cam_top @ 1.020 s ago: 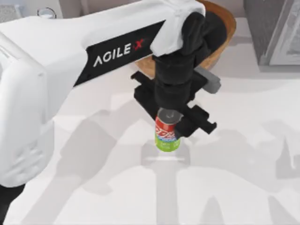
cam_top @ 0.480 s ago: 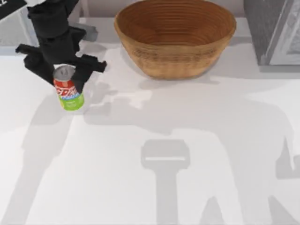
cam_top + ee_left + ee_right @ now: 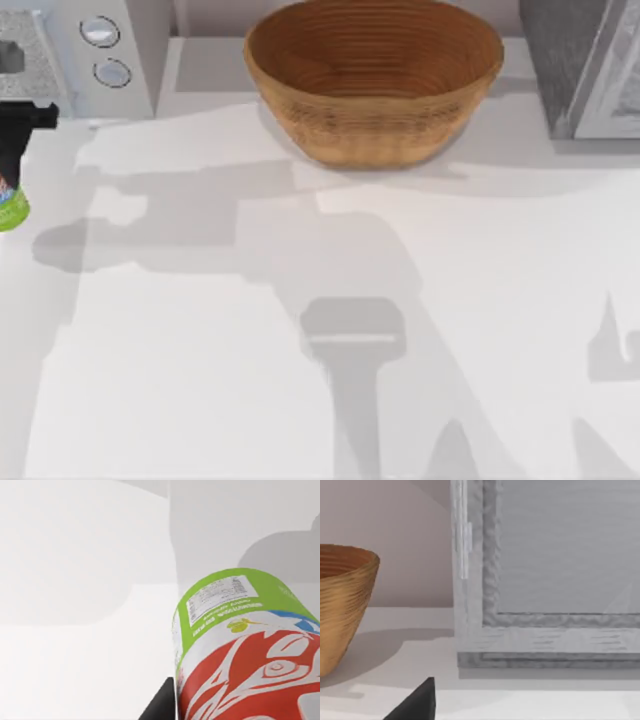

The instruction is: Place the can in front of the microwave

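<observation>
Can (image 3: 10, 205) cut off at table's left edge – green base visible, held in my left gripper (image 3: 14, 150), before microwave (image 3: 70, 50).

The red-and-green can (image 3: 8, 205) sits clamped in the left gripper (image 3: 10, 150), just before the pale two-dial microwave (image 3: 80, 50).

Your left gripper (image 3: 8, 150) has carried the can (image 3: 10, 208) from mid-bench out to the nine o'clock edge, just in front of the microwave (image 3: 90, 55), whose dials are now uncovered. The white arm that hid the basket (image 3: 374, 80) a second ago has swung clear of it.
</observation>
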